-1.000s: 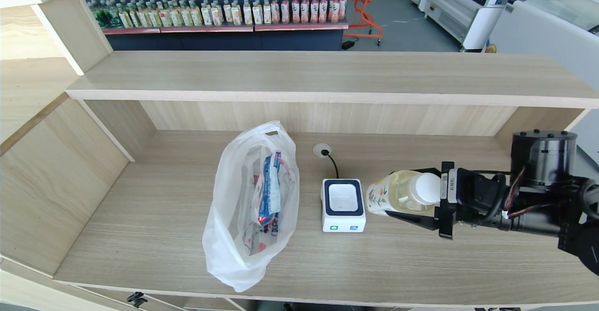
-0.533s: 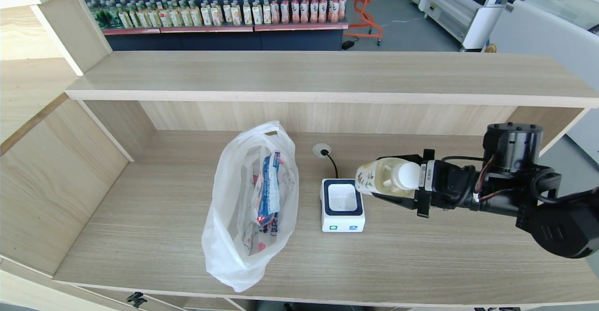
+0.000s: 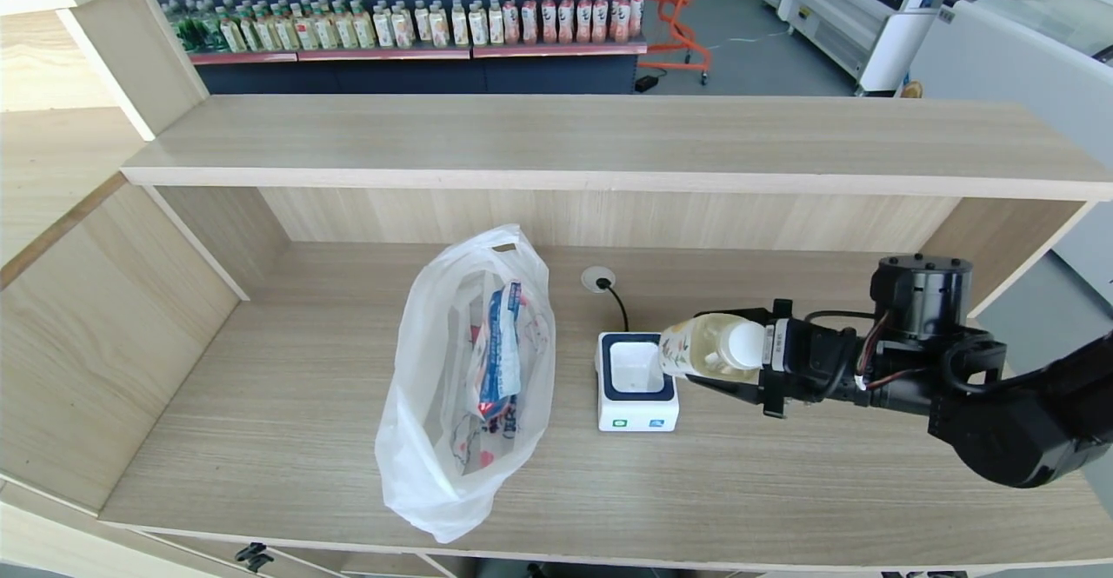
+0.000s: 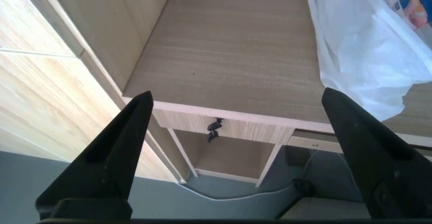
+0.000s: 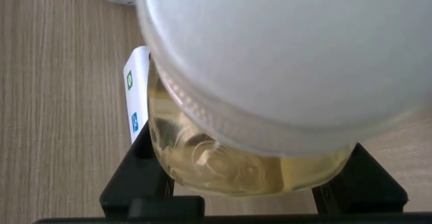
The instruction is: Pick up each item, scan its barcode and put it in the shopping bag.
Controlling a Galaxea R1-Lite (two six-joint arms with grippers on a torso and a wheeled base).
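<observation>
- Left gripper (image 4: pixel 236 99): jaws spread wide with nothing between them, above the front edge of the wooden counter (image 4: pixel 229 42); a lobe of the shopping bag (image 4: pixel 364 48) lies near one finger.
- Shopping bag (image 3: pixel 465 387): thin white plastic, mouth open, slumped on the counter (image 3: pixel 261 404) at 9 o'clock of the scanner, close beside it.
- Snack packet (image 3: pixel 503 352): blue, white and red, standing inside the bag.
- Barcode scanner (image 3: pixel 636 378): white box with a dark blue frame around its window, flat on the counter.
- Cable (image 3: pixel 616 300): black, from the scanner's 12 o'clock side to a round grommet (image 3: pixel 598 280).
- Drink bottle (image 3: pixel 704 348): pale yellow liquid, flowered label, white cap (image 3: pixel 743 348); held sideways, base over the scanner's 3 o'clock rim, cap towards the wrist.
- Right gripper (image 3: pixel 709 350): at 3 o'clock of the scanner, jaws clamped on the bottle's sides near the cap.
</observation>
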